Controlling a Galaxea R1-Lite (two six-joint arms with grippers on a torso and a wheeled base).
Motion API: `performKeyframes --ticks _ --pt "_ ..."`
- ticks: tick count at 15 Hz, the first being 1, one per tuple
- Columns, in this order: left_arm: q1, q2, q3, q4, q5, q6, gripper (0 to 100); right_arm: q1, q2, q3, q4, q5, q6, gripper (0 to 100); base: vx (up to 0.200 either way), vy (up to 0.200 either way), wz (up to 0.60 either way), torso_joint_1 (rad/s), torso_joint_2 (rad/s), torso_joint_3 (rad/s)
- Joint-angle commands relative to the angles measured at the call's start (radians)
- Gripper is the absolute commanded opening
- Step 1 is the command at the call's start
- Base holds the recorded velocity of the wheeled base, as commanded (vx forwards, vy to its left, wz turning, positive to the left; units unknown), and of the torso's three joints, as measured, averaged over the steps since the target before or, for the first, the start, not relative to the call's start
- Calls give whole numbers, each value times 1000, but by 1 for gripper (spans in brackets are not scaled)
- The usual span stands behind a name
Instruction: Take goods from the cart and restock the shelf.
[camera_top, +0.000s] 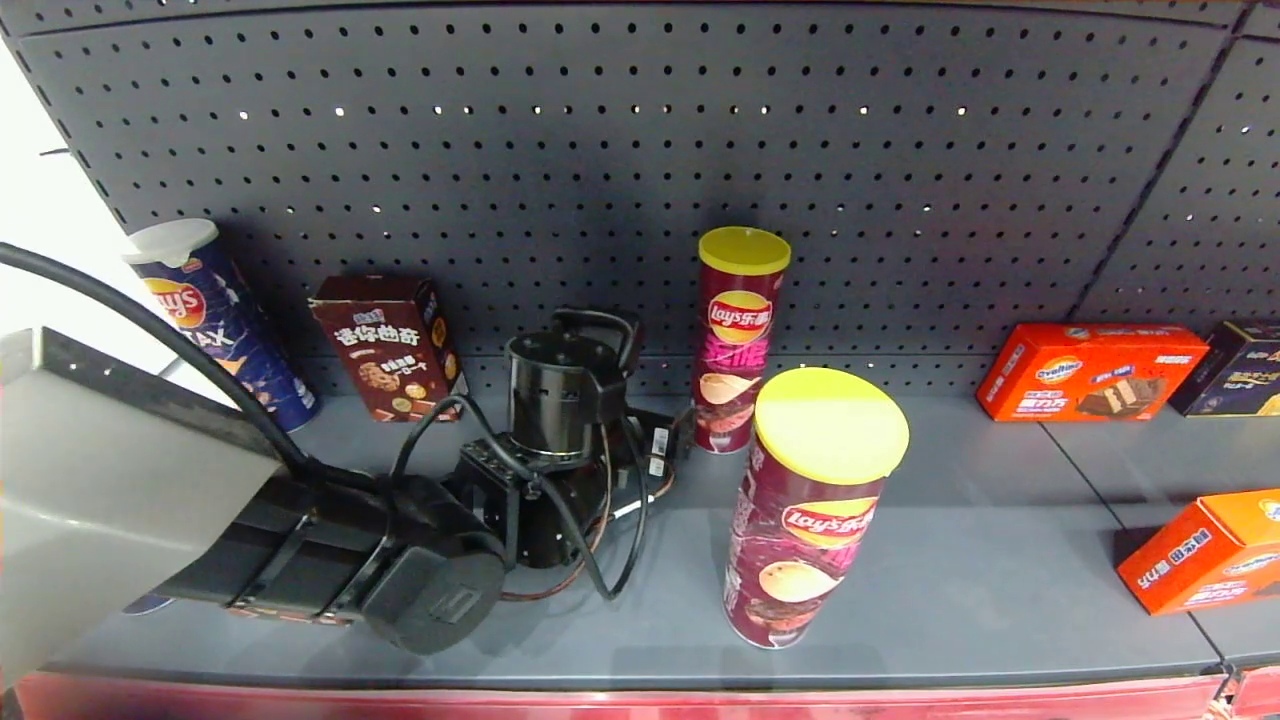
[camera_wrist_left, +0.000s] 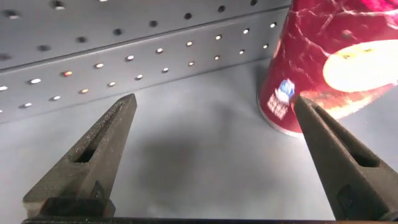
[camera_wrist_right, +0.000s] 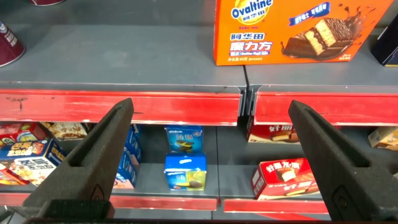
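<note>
Upright near the pegboard (camera_top: 600, 120), the rear maroon chips can (camera_top: 740, 340) stands on the grey shelf (camera_top: 1000, 560), just to the right of my left tool (camera_top: 605, 335). Seen from the left wrist, that tool (camera_wrist_left: 214, 98) is spread wide with nothing between its fingers. The can sits just beside one fingertip (camera_wrist_left: 305, 109), outside the gap, and I cannot tell whether they touch. A second maroon can (camera_top: 810, 510) with the same yellow lid stands upright nearer the shelf's front edge, apart from the first. Farther left, at the back, are a brown biscuit box (camera_top: 390, 345) and a blue can (camera_top: 225, 320). An orange box (camera_top: 1090, 370) lies to the right. My right tool (camera_wrist_right: 211, 104) is also spread wide and empty, facing the shelf's red front rail (camera_wrist_right: 186, 107).
</note>
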Motion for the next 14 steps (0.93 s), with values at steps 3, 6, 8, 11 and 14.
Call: performKeyframes --ticks 3,6,8,11,14 --pt "-50 -114 163 -115 67 2 100 -1 0 0 0 1 0 100 0 0 0 0 0 0" --pt "-85 -211 294 -168 103 6 100 -1 0 0 0 1 0 100 0 0 0 0 0 0" --pt "-102 -284 349 -170 106 11 100 0 0 0 0 1 0 100 0 0 0 0 0 0" --pt "-114 -424 443 -170 106 34 100 0 0 0 0 1 0 100 0 0 0 0 0 0" --pt "-180 -591 581 -167 106 34 100 0 0 0 0 1 0 100 0 0 0 0 0 0"
